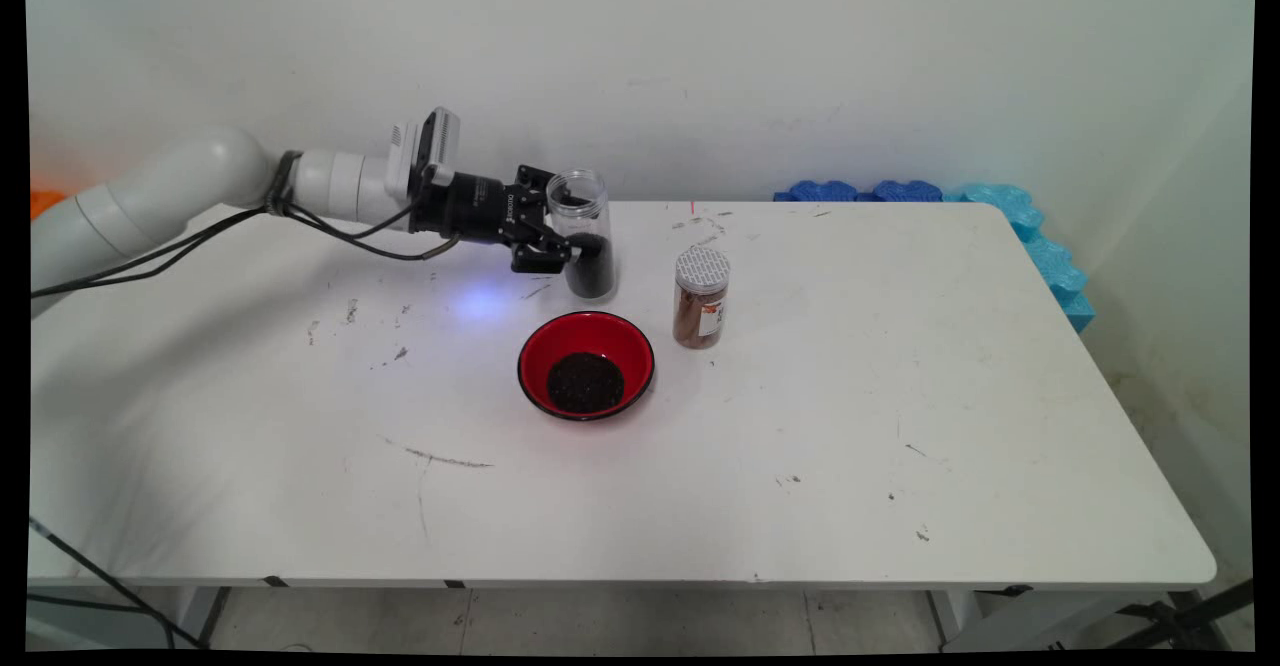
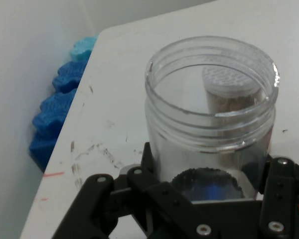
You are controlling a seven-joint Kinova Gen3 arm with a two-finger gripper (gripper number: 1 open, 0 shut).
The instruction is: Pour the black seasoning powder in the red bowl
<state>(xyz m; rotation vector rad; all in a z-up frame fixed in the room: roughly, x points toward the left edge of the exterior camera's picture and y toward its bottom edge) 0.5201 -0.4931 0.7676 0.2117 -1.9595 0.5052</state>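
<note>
White table (image 1: pixel 800 426), jaws (image 1: pixel 578 246) clasping open jar (image 1: pixel 583 236), main view alone shows red bowl (image 1: pixel 586 346)

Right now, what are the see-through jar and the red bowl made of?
The jar in the gripper looks like clear plastic, maybe glass: you can see the dark grains inside and a threaded rim. The red bowl looks like glossy plastic or lacquer, shiny red inside with a black rim; which one, I cannot tell.
</note>
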